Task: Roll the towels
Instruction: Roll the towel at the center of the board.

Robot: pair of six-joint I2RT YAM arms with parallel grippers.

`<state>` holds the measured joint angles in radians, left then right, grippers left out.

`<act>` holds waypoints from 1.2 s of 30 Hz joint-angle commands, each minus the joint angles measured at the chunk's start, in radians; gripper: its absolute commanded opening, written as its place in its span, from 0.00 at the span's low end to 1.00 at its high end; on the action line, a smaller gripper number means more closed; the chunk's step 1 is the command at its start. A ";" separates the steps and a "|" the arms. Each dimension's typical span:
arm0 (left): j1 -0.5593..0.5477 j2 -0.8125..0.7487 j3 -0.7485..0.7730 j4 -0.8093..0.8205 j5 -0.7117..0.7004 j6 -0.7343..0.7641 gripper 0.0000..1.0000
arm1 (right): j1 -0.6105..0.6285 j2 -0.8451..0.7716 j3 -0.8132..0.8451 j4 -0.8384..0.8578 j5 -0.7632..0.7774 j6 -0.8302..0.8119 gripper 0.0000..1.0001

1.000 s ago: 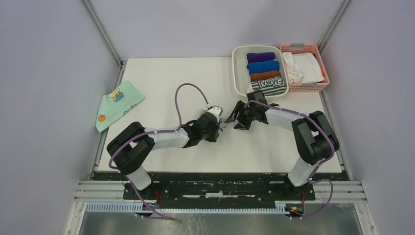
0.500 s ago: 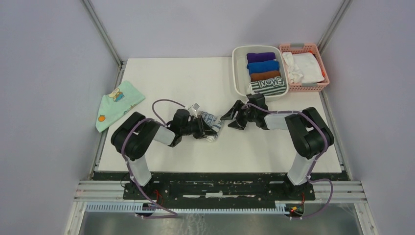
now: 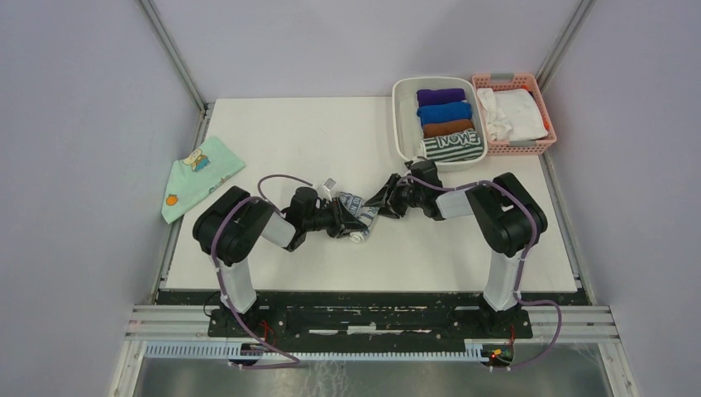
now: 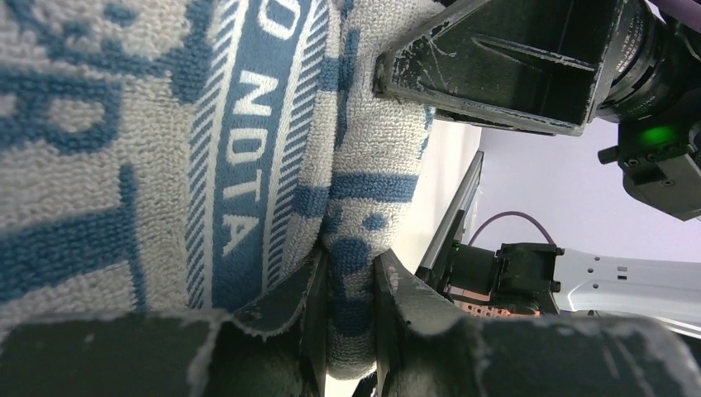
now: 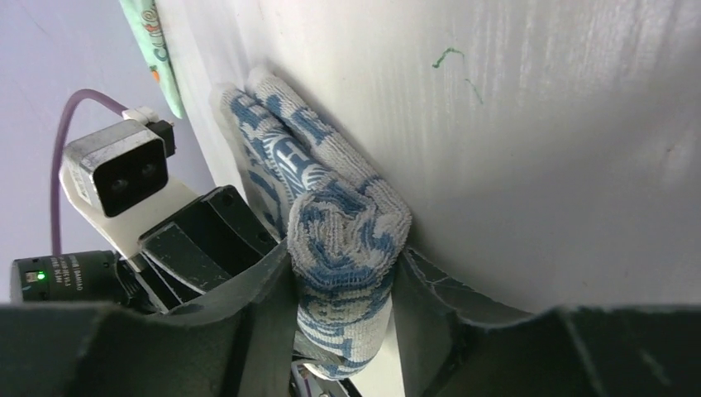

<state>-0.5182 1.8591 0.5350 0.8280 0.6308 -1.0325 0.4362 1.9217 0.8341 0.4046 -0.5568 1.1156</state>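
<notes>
Right arm slid left since last look; right fingers (image 5: 264, 306) closed round end of blue-grey towel (image 5: 347, 223), middle of worktop (image 3: 289, 141). Left fingers (image 4: 281, 306) stayed clamped on its fold. We judged roll nearly finished. Striped towel (image 3: 453, 145) sat rolled in white basket (image 3: 399, 124).

Robot test cell, white table (image 3: 331, 141), plain lilac walls (image 3: 74, 99), aluminium rails (image 3: 372, 318).

top cam high and behind the arms (image 3: 273, 231), looking down over the whole table (image 3: 331, 132), left wrist cam jammed right against the blue-grey towel (image 4: 99, 149), right wrist cam close in too, facing its rolled end, all three share that towel
</notes>
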 commanded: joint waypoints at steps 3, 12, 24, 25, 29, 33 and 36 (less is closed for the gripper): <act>-0.008 -0.053 0.011 -0.149 -0.019 0.051 0.30 | 0.016 -0.045 0.051 -0.252 0.138 -0.130 0.41; -0.145 -0.327 0.154 -0.678 -0.408 0.332 0.60 | 0.073 -0.135 0.173 -0.621 0.356 -0.236 0.35; -0.610 -0.314 0.409 -0.998 -1.298 0.578 0.73 | 0.105 -0.121 0.265 -0.801 0.438 -0.213 0.33; -0.629 -0.282 0.435 -1.006 -1.332 0.598 0.73 | 0.107 -0.116 0.267 -0.803 0.434 -0.213 0.33; -0.685 -0.153 0.534 -1.048 -1.449 0.665 0.72 | 0.108 -0.109 0.268 -0.806 0.424 -0.209 0.34; -0.712 -0.073 0.575 -1.047 -1.470 0.701 0.69 | 0.108 -0.109 0.275 -0.813 0.424 -0.210 0.34; -0.720 -0.028 0.590 -1.055 -1.467 0.701 0.66 | 0.108 -0.105 0.277 -0.816 0.420 -0.210 0.34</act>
<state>-1.2259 1.7912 1.0733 -0.2104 -0.7429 -0.3965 0.5396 1.8137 1.0840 -0.3599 -0.1730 0.9161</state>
